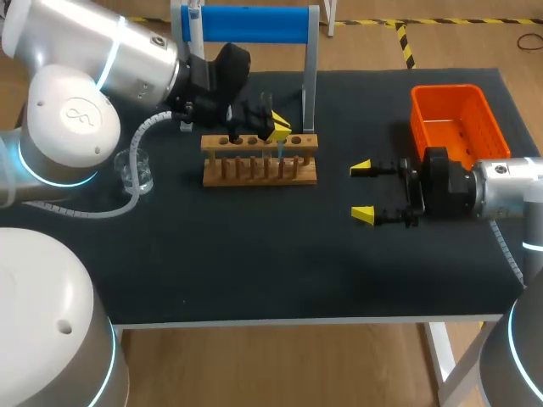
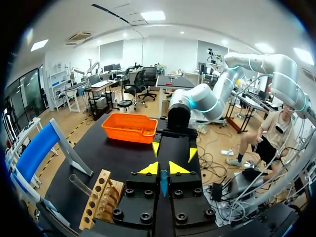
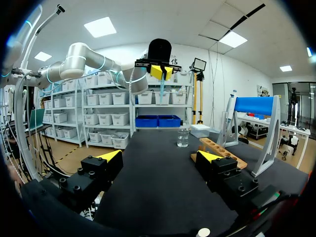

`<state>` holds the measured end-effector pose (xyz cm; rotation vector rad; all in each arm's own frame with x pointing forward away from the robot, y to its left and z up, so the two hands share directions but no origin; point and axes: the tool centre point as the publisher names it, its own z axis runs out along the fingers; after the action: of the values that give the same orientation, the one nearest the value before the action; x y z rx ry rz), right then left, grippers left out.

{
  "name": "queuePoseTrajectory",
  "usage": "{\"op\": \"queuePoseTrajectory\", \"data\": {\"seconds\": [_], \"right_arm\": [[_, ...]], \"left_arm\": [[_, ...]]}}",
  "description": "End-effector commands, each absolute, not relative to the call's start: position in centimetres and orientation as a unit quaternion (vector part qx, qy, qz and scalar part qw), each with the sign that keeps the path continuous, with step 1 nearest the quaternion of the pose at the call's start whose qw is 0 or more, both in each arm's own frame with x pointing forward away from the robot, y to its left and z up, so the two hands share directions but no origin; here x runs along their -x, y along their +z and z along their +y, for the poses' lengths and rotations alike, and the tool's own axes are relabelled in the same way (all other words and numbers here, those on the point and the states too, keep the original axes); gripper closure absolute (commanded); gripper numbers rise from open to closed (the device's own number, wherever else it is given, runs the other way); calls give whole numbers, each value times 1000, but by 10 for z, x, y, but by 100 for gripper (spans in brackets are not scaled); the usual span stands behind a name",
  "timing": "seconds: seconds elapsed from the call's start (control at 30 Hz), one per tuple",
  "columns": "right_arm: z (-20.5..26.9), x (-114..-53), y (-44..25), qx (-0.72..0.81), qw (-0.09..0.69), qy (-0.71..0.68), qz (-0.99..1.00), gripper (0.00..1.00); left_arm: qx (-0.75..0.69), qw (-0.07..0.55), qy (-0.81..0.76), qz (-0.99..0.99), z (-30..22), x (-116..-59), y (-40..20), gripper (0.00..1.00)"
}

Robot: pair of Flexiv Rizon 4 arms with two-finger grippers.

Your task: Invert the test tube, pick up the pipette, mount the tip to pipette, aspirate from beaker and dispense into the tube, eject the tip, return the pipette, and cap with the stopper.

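Clamps the blue pipette tip in the left tool (image 1: 279,131), upright over the right part of the wooden tube rack (image 1: 260,161), far middle of the worktop (image 1: 254,271). Holds the right tool (image 1: 363,192) wide apart, right of the rack, near the orange basket (image 1: 458,127).

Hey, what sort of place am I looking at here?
Probably a lab bench for robot liquid handling: a wooden tube rack, a beaker, and the left gripper shut on a blue pipette tip.
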<state>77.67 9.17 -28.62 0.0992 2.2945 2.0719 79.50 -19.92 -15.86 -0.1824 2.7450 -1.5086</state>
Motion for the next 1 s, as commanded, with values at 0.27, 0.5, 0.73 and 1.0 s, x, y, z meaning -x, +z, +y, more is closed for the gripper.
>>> {"op": "queuePoseTrajectory", "data": {"seconds": [0.27,0.5,0.73,1.0], "right_arm": [[96,-780,-276,-31,28,673,738,0],[111,-784,-260,-22,26,674,738,0],[135,-792,-239,-15,22,676,737,0],[166,-807,-220,-4,25,676,736,0]], "left_arm": [[58,2,-481,875,-200,-795,-160,100],[58,2,-481,875,-200,-795,-160,100],[58,2,-481,875,-200,-795,-160,100],[58,2,-481,875,-200,-795,-160,100]]}}
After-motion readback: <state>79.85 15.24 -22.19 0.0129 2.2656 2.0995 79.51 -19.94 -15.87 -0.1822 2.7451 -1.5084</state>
